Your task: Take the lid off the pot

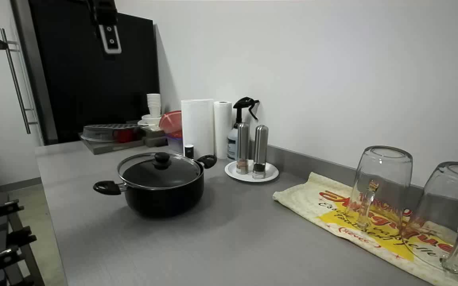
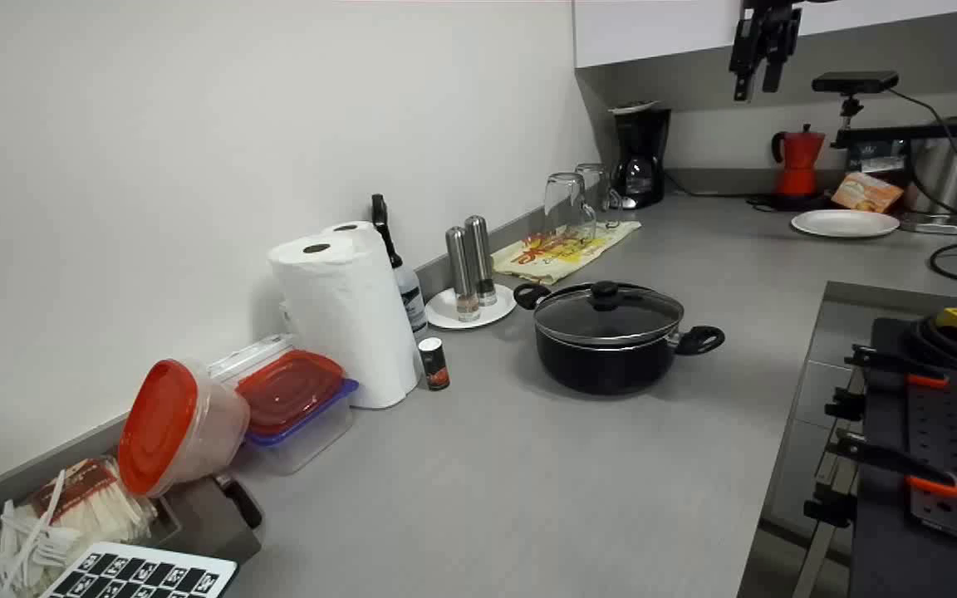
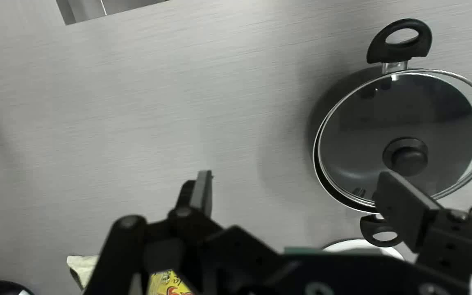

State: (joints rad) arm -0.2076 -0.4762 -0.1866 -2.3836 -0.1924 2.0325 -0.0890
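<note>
- Hanging well above the grey counter (image 1: pixel 253 234), the black two-fingered gripper (image 3: pixel 295 186) has its fingers spread wide, nothing between them.
- The round see-through lid with a metal-coloured rim (image 3: pixel 400 114) rests on the wide, low black pot (image 2: pixel 603 371); its small black knob (image 3: pixel 410 161) stands near its middle.
- In the wrist view the knob lies right of the finger gap, just beyond the right-side fingertip; I judge the gripper must shift that way, then descend.
- The black side handles (image 1: pixel 107 187) line up roughly across the finger spread; the round knob should suit either angle.
</note>
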